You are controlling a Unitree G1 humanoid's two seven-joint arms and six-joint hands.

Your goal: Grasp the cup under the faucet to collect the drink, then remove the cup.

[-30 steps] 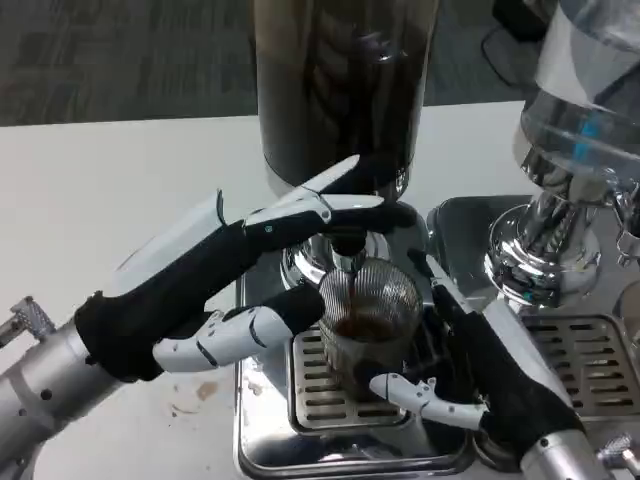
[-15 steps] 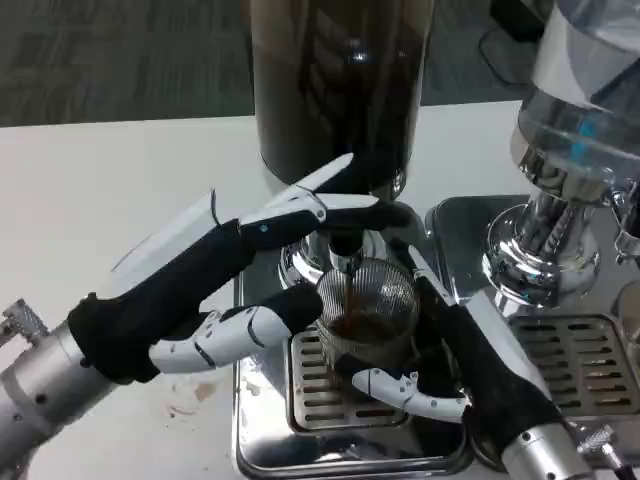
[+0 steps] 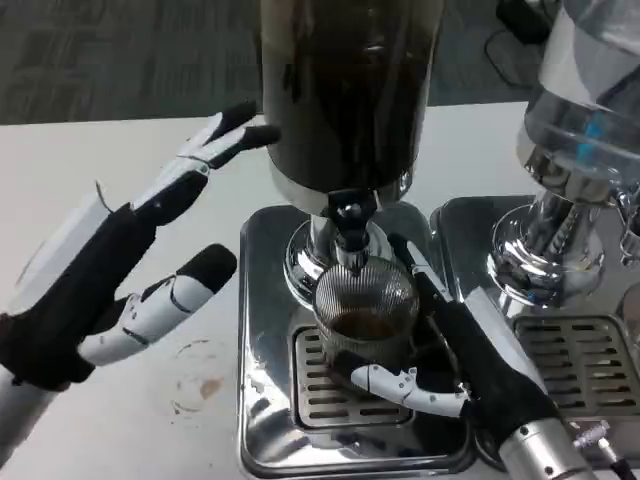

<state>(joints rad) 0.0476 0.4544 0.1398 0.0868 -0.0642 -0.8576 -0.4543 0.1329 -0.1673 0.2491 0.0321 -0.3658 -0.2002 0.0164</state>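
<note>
Ribbed clear glass cup [image 3: 366, 312], cylindrical, dark drink in the bottom; it stands on the slotted metal grate [image 3: 312, 385] of the polished steel drip tray [image 3: 262, 300], directly under the small black-and-chrome faucet [image 3: 348, 232]. The faucet hangs from a tall dark cylindrical dispenser [image 3: 345, 85] with a chrome base ring. No label or writing readable on any of these.

Right hand [image 3: 470, 355] — around the cup from 3 to 6 o'clock, white-and-black fingers [image 3: 400, 385] reaching across its front base, grip still open around the glass.

Left hand [image 3: 125, 265] — fingers spread, holding nothing, hovering over the white table [image 3: 80, 170] at about 9 o'clock from the cup, well apart from it.

At 3 o'clock of the tray: a second chrome unit [image 3: 545, 255] under a clear rounded vessel [image 3: 590, 95] with a blue mark, unreadable.

Change vs 0.5 s ago: left hand was up at the faucet beside the cup; it has withdrawn leftward. Cup and right hand's open grip unchanged.
</note>
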